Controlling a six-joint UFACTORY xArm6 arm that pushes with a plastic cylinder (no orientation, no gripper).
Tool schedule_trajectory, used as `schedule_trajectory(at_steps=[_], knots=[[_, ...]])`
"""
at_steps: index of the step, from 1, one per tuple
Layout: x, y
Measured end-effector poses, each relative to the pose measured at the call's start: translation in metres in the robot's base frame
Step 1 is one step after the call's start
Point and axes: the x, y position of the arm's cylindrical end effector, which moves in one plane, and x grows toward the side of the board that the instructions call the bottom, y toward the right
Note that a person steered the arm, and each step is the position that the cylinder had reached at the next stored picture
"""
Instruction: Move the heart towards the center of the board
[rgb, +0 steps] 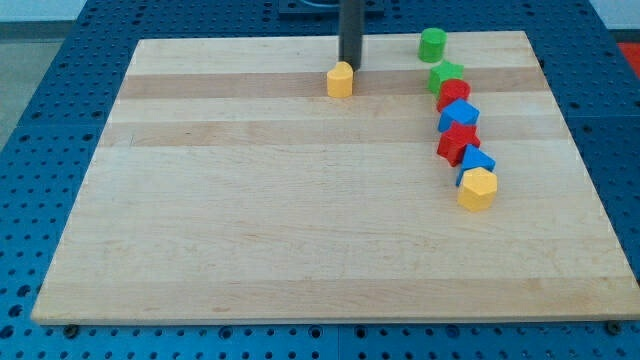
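Note:
A yellow heart block (340, 80) lies near the top edge of the wooden board (300, 220), a little right of the board's middle line. My tip (352, 68) stands just above and to the right of the heart, right against it or nearly touching. The dark rod rises from there out of the view's top.
A chain of blocks runs down the view's right side: a green cylinder (432, 44), a green star (446, 75), a red block (453, 94), a blue block (459, 114), a red star (458, 141), a blue block (476, 160) and a yellow hexagon (478, 189).

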Motion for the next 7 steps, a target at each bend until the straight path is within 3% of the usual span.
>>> schedule_trajectory(at_steps=[2,4,5,7], knots=[[0.025,-0.031],[-0.051,-0.021],[-0.052,0.015],[0.004,0.030]])
